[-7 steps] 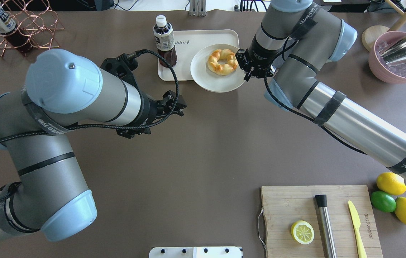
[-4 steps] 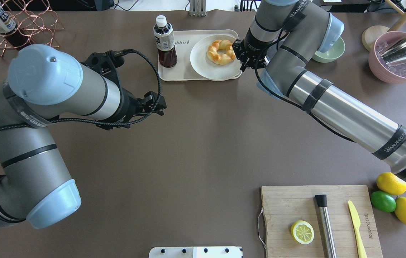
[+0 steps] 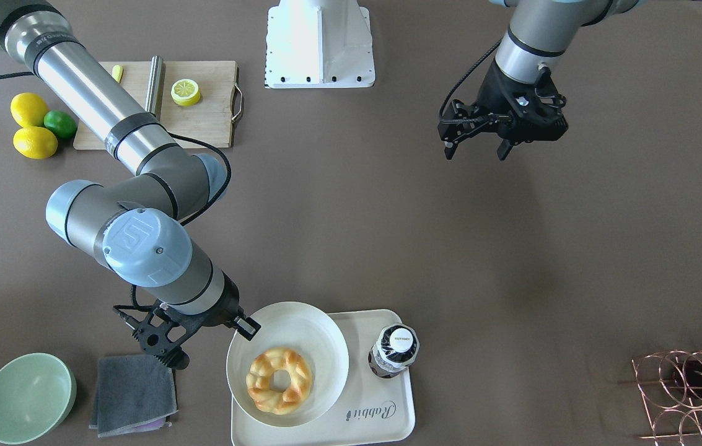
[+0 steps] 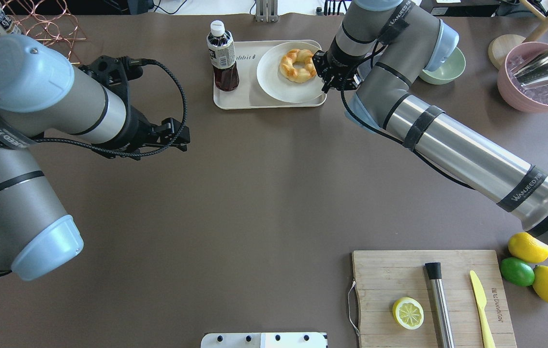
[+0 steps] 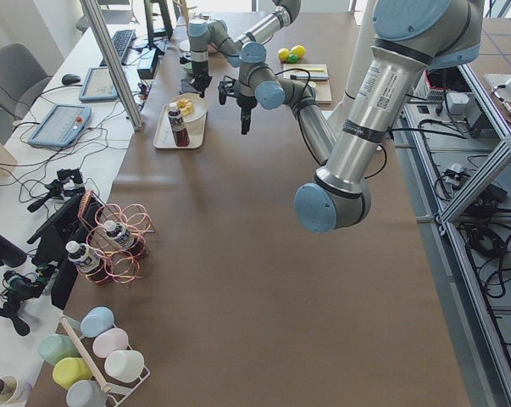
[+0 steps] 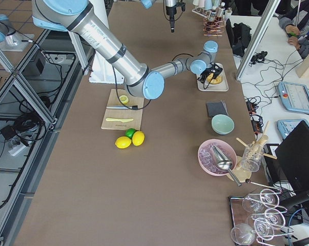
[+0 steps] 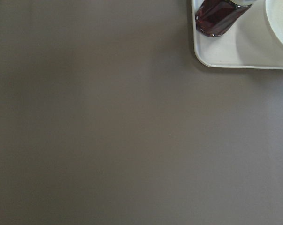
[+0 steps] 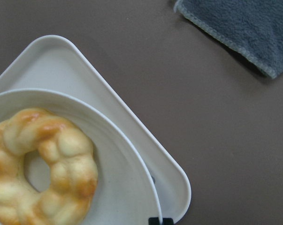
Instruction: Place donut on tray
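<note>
- While the right gripper (image 3: 244, 326) pinches the rim of a white plate (image 3: 320, 347), the donut (image 3: 279, 380) lies flat in the middle of that plate, hole up, touching neither finger.
- That plate sits over the cream tray (image 3: 400, 396), covering the half on the robot's right, and its rim reaches the tray's edge there.
- Whether the plate rests on the tray or hangs just above it cannot be told from these views.
- In the right wrist view two dark fingertips show at the plate's edge, close to the tray's rounded corner.
- A dark-drink bottle (image 3: 393, 350) stands upright on the tray's other half, just beside the plate, with the "Rabbit" script in front of it.
- Away from the tray, the left gripper (image 3: 476, 147) hangs above the bare brown table (image 3: 450, 260) with its two fingers spread and nothing between them.
- Its wrist camera catches only the tray's corner, the bottle's base and a bit of the plate at the top of the view.
- A grey cloth (image 3: 134, 393) lies flat on the table near the right gripper, and a pale green bowl (image 3: 27, 396) stands just beyond it.
- A wooden cutting board (image 3: 202, 118) with a lemon half (image 3: 185, 91) lies near the robot's base, well apart from the tray.
</note>
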You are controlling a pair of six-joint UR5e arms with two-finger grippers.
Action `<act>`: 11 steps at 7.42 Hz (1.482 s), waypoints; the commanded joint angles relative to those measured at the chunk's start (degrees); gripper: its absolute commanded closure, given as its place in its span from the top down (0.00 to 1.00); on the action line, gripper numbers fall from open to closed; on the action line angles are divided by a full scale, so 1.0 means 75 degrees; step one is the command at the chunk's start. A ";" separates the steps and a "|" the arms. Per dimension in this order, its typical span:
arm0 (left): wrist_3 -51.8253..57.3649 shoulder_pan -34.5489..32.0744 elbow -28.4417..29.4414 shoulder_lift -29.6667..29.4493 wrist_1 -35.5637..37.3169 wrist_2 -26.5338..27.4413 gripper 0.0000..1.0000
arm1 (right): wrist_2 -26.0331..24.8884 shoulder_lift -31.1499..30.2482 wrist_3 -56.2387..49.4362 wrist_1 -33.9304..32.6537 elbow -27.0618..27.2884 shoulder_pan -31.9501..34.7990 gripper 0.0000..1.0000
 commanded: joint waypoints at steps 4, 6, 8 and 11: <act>0.2739 -0.1440 -0.0446 0.1695 0.0030 -0.0751 0.98 | -0.0570 0.0281 0.0788 0.0276 -0.0445 -0.0399 0.00; 0.4025 -0.2130 -0.0364 0.2222 -0.0005 -0.0996 0.98 | -0.0617 0.0281 0.0788 0.0276 -0.0504 -0.0376 0.00; 0.4930 -0.2939 -0.0375 0.2622 0.0018 -0.1547 0.98 | -0.0652 0.0374 0.0834 0.0276 -0.0632 -0.0364 0.00; 0.5145 -0.3212 -0.0445 0.2904 0.0019 -0.1714 0.98 | -0.0583 0.0562 0.0730 0.0252 -0.0574 -0.0201 1.00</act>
